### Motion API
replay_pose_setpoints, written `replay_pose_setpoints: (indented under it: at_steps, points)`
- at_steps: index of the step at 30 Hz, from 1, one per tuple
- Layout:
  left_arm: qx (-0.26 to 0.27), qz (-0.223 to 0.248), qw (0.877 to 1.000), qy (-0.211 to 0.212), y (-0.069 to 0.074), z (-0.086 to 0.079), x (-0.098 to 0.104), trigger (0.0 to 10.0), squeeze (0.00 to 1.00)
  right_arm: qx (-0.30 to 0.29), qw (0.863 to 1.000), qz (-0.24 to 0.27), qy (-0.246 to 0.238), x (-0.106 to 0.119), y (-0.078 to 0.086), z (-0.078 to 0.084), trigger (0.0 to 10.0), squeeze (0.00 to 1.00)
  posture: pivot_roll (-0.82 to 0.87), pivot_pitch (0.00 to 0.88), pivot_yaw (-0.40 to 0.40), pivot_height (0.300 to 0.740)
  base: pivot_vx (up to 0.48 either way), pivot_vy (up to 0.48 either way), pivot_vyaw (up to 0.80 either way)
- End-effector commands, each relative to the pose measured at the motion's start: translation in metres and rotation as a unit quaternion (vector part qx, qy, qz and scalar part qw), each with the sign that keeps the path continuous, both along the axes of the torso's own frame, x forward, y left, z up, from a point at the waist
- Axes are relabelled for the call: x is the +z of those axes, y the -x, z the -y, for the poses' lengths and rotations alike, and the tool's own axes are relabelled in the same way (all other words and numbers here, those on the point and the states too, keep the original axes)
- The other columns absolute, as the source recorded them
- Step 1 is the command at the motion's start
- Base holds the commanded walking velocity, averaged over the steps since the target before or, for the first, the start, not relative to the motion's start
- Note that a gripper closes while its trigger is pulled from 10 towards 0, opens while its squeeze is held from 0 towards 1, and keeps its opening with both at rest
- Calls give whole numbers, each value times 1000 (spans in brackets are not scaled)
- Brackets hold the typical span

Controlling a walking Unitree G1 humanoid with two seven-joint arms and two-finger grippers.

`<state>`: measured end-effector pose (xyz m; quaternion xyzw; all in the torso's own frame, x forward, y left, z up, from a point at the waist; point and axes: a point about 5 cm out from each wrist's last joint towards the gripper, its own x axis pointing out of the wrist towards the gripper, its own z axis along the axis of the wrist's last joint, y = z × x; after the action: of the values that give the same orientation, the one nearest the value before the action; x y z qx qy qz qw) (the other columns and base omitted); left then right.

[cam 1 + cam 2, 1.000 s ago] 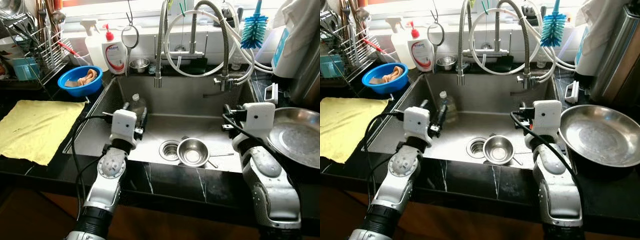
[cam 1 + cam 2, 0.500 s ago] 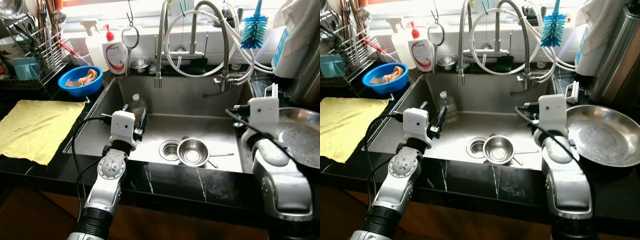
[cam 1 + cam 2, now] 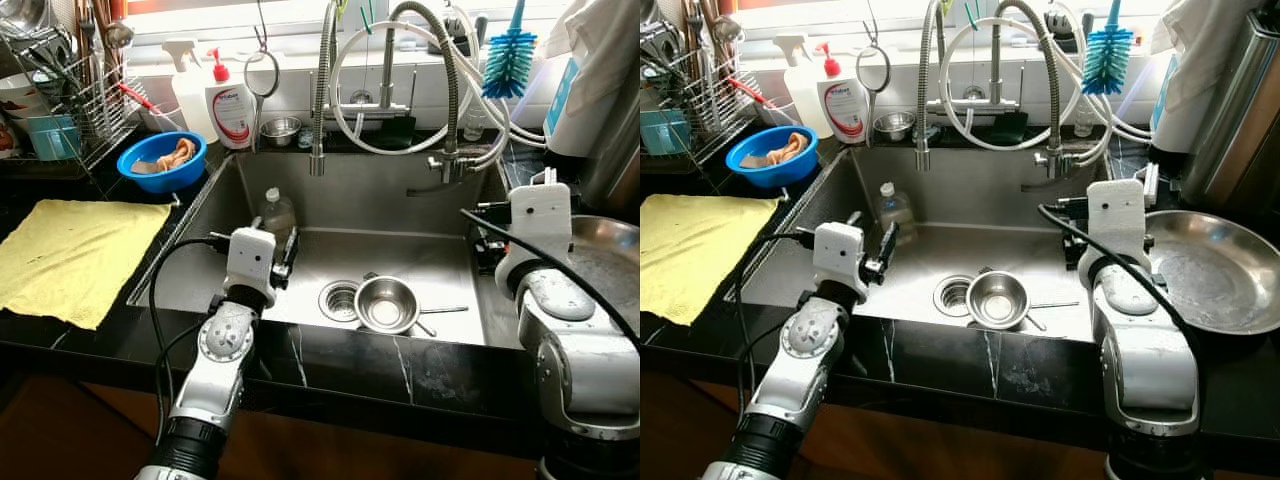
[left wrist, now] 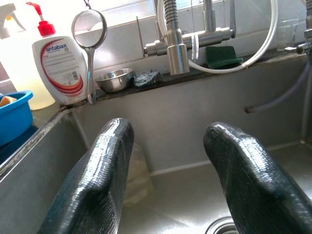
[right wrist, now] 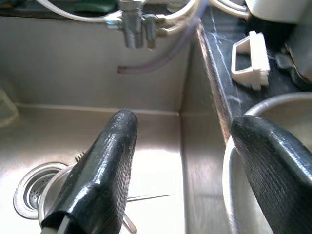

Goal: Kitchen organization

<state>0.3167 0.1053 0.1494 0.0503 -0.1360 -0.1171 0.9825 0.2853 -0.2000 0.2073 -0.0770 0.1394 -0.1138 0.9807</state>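
Left eye view
Sink (image 3: 440, 262): steel basin sunk into the black table (image 3: 400, 365), coiled spray taps above it.
Small steel bowl (image 3: 386, 303): upright on the basin floor, just beside the drain strainer (image 3: 338, 297), with a thin utensil lying under it and pointing to the robot's right.
Plastic bottle (image 3: 276, 211): in the basin's far left corner.
Left gripper (image 3: 290, 247): over the left side of the basin, near the bottle, apart from the bowl.
Right gripper (image 3: 487, 258): at the basin's right edge, between the basin and the large steel pan (image 3: 610, 275) that sits on the table to the right.
Yellow cloth (image 3: 70, 255): spread flat on the table to the left.
Blue bowl (image 3: 160, 160): behind the cloth, holding something orange.

Right eye view
Soap bottle (image 3: 843, 103): on the ledge behind the basin, beside a hanging round strainer (image 3: 872, 68).
Dish rack (image 3: 690, 95): far left, holding utensils.
Bottle brush (image 3: 1108, 55): blue bristles, hanging to the right of the taps.

Left wrist view
Jaws: wide apart, holding nothing; the two black fingers (image 4: 95, 185) frame the basin's back wall and the ledge.

Right wrist view
Jaws: wide apart, empty; one finger (image 5: 100, 168) hangs over the basin above the bowl's rim, the other over the pan's rim.
White clip (image 5: 250, 60): on the table beyond the pan.
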Motion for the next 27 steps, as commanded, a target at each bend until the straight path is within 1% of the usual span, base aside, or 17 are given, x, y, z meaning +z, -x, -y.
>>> replay_pose_setpoints:
  at_steps: [1,4,11,15,27]
  points:
    - [5,-16,1000,-12,0,-4,-6,10000,0,-4,1000,20,-1,12,0,1,10000,0,-283,0,82,740,0,0,0]
    - [6,-21,1000,-8,0,-4,-8,10000,0,-18,1000,24,-6,15,0,5,10000,0,-278,0,77,740,0,0,0]
    - [6,-26,1000,-12,0,-4,-10,10000,0,-33,999,22,-19,14,1,7,10000,0,-281,0,79,740,0,0,0]
    - [5,-28,999,-14,0,-3,-11,10000,0,-36,999,14,-30,8,0,6,10000,0,-283,0,81,740,0,0,0]
    - [4,-35,999,-15,0,-2,-13,10000,0,-43,998,0,-35,0,1,6,10000,0,-278,0,78,740,0,0,0]
